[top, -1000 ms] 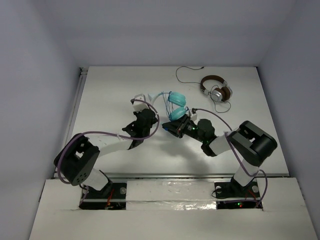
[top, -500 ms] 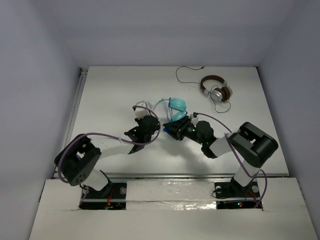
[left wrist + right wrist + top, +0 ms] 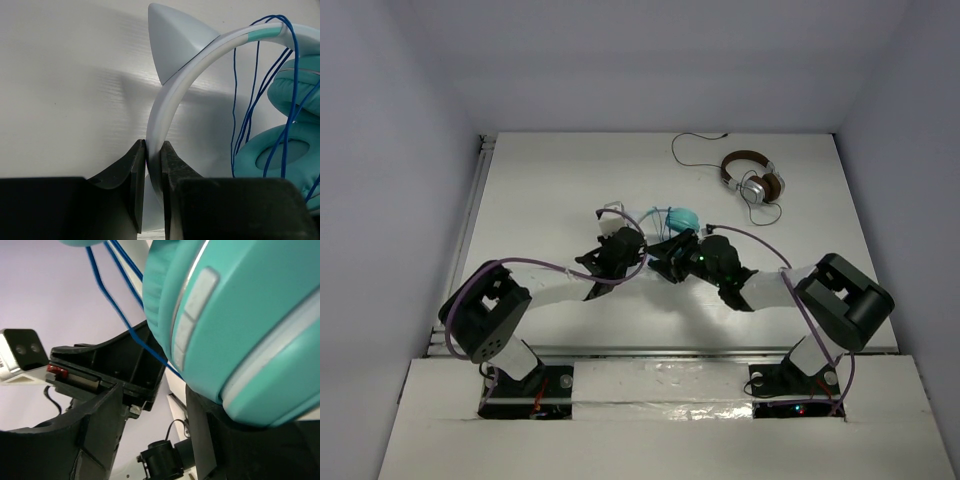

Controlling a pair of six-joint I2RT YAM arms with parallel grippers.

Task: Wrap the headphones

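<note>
Plainly, the headphones (image 3: 169,97) are teal-cupped, white-banded, blue-corded.

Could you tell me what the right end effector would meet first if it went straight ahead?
Probably the blue cable crossing its gap, then the left end effector; depth is unclear.

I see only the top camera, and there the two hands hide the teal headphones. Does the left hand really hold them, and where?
Observer: Yes. In the left wrist view the left hand is shut on the white headband, just below a pointed cat-ear piece.
Operator: Is any wrapping done?
Observer: Several strands of the blue cable hang looped over the headband.
Operator: And the other arm?
Observer: The right hand is open; a teal ear cup lies against one finger, cable crossing the gap.
</note>
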